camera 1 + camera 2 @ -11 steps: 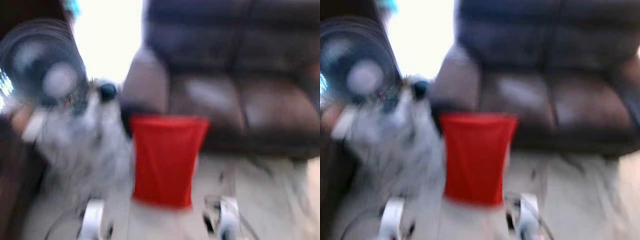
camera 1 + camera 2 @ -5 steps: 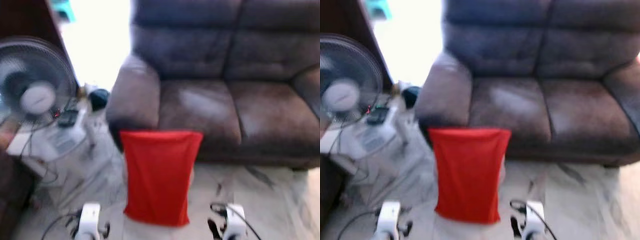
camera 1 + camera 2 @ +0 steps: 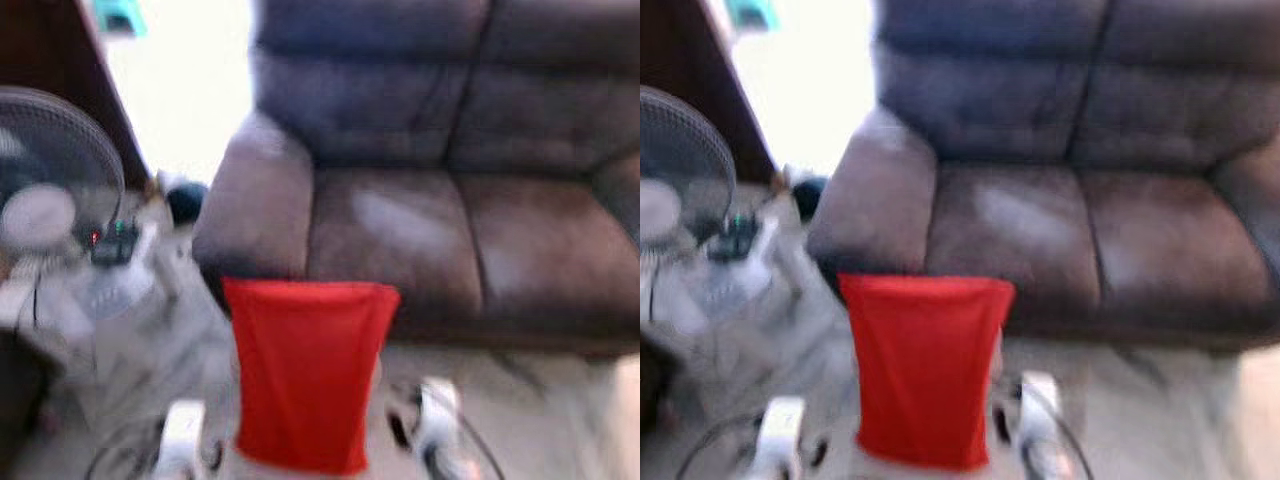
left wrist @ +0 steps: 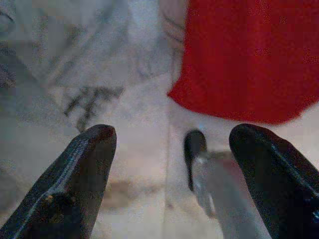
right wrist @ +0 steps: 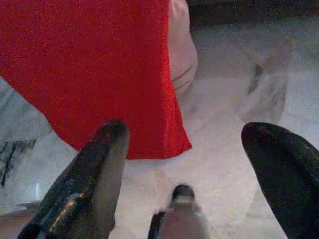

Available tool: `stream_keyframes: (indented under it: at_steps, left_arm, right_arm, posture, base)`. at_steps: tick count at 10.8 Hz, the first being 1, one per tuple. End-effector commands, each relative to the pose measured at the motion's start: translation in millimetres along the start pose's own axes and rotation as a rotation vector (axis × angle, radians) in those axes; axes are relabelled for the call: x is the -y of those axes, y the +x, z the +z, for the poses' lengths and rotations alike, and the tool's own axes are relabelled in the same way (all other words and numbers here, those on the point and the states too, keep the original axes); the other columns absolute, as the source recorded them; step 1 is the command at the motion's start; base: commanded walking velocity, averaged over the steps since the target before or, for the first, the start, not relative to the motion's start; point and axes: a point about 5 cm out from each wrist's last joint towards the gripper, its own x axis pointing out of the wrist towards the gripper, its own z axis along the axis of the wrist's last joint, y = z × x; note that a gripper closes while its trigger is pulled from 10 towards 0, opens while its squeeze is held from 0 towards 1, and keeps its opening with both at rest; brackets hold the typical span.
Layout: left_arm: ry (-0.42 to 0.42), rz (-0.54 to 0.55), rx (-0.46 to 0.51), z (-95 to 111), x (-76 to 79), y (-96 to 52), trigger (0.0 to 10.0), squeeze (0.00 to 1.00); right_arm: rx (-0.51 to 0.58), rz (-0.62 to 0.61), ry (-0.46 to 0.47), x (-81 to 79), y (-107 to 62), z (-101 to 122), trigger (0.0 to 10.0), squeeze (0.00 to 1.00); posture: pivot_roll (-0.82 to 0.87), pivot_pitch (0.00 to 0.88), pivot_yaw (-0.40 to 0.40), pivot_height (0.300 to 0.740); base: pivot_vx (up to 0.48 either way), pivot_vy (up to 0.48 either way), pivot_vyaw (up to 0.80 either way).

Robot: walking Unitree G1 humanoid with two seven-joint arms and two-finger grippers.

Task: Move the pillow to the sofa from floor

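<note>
We can read no writing or brand on anything here; the head views are blurred. The pillow (image 3: 305, 375) stands upright on the pale veined floor (image 3: 560, 420), just in front of the sofa (image 3: 440, 200) and near its left armrest. It is a soft rectangle in smooth red cloth, with a pinkish part showing at one edge. The sofa is dark brown, padded, with 2 seat cushions. Our left gripper (image 4: 172, 149) and right gripper (image 5: 187, 149) both hang over the floor beside the pillow, black fingers spread wide, holding nothing. A round fan (image 3: 45, 190) stands at the left.
</note>
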Motion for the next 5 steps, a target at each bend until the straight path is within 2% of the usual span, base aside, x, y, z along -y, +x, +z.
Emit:
stream_keyframes:
  at_steps: [1,2,5]
  left_arm:
    - [-0.003,-0.013,-0.008,-0.3,5.1,0.5,10.0,0.0]
    - [0.001,-0.009,0.0,1.5,4.8,0.8,10.0,0.0]
    - [0.006,-0.002,0.011,4.3,3.7,1.3,10.0,0.0]
  right_arm:
    - [-0.034,-0.048,0.01,16.1,-3.6,-10.0,10.0,0.0]
    - [-0.038,-0.057,0.013,21.6,-4.6,-11.0,10.0,0.0]
    - [-0.041,-0.063,0.016,24.5,-5.3,-12.4,10.0,0.0]
  posture:
    - [0.0,0.093,-0.037,0.74]
    - [0.0,0.092,-0.038,0.74]
    - [0.0,0.103,-0.04,0.74]
  base:
    - [0.292,0.0,0.0]
    - [0.289,0.0,0.0]
    - [0.0,0.0,0.0]
